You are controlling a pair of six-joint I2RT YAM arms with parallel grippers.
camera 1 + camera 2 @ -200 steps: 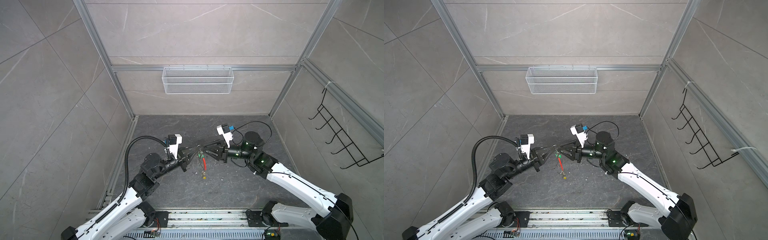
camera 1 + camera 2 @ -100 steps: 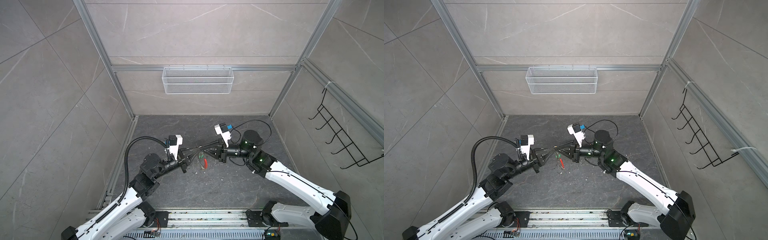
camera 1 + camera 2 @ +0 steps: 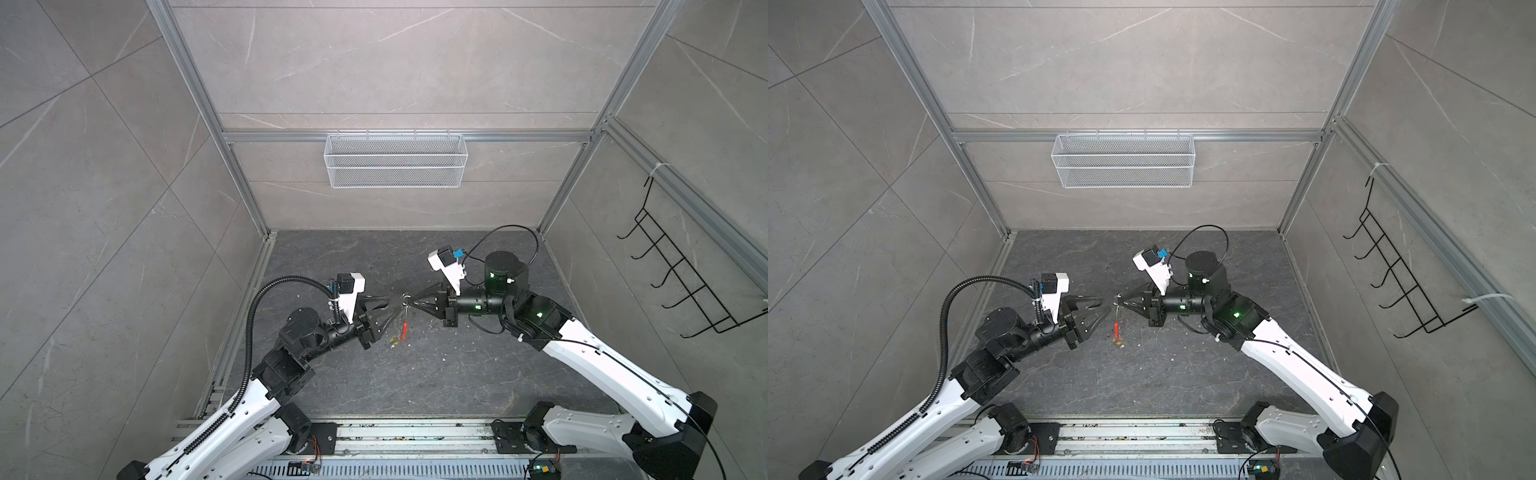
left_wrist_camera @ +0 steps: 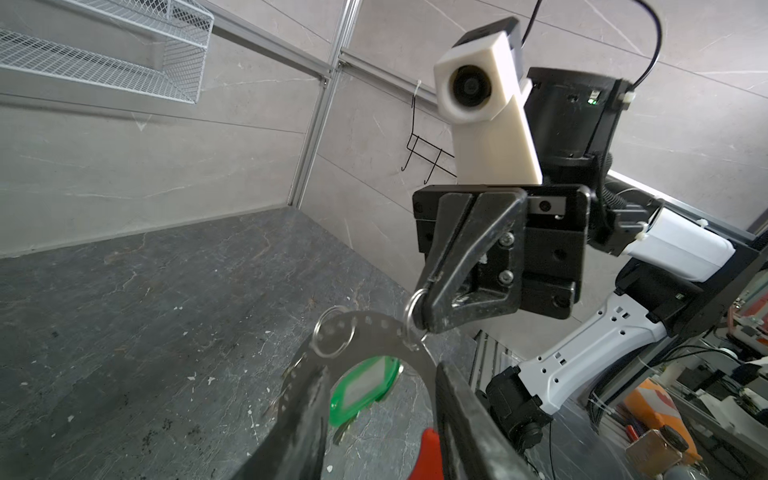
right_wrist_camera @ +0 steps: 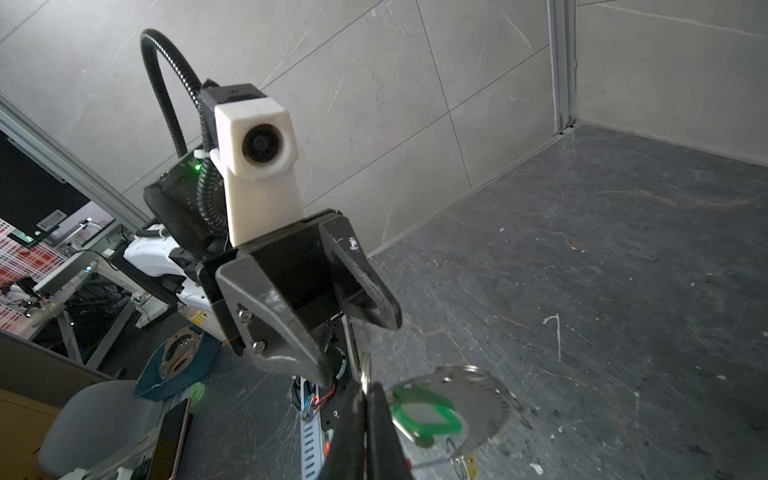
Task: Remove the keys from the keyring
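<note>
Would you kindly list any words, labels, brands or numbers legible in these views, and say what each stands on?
No text can be read in any view.
Green key tag: its pale centre shows no writing.
Small yellow sticker in the right wrist view: too small and blurred to read.

White links and black joints; a ribbed black hose at centre left; the right gripper is scuffed black with silver screws.
</note>
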